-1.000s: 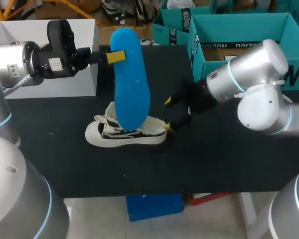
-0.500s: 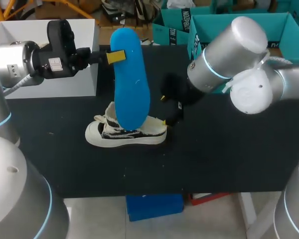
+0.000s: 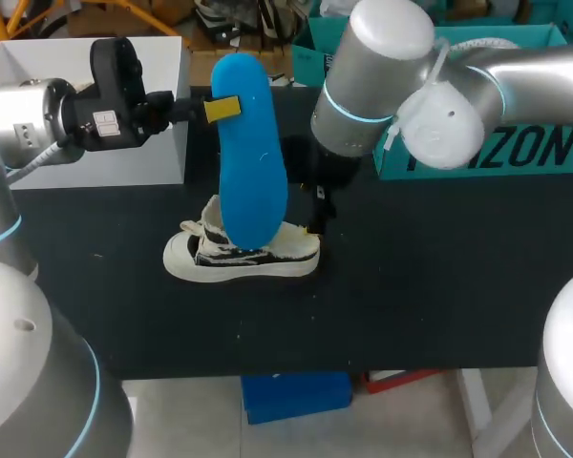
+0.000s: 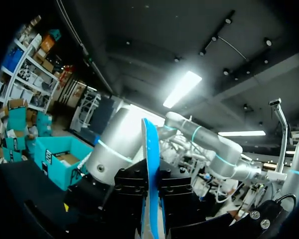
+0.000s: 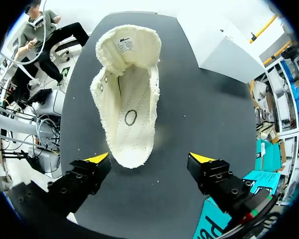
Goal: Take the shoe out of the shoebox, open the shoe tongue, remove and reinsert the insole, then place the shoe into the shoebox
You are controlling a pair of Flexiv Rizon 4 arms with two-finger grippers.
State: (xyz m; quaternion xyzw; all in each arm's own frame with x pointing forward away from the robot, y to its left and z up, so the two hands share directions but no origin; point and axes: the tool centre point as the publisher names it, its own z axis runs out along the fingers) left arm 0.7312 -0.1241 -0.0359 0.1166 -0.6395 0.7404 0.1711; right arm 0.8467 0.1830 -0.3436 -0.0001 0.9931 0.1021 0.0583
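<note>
Black table (image 3: 439,286) | left gripper (image 3: 222,108) clamps insole (image 3: 253,162) | right gripper (image 5: 149,158) splayed beside shoe (image 5: 127,99)

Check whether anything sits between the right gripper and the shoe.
Nothing visible does. In the right wrist view the shoe lies uncovered ahead of the open right gripper; the insole is in the left gripper.

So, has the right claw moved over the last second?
Yes. In the head view the right claw has edged in toward the heel of the shoe, which lies unmoved, and its arm has swung from the right toward the middle.
</note>
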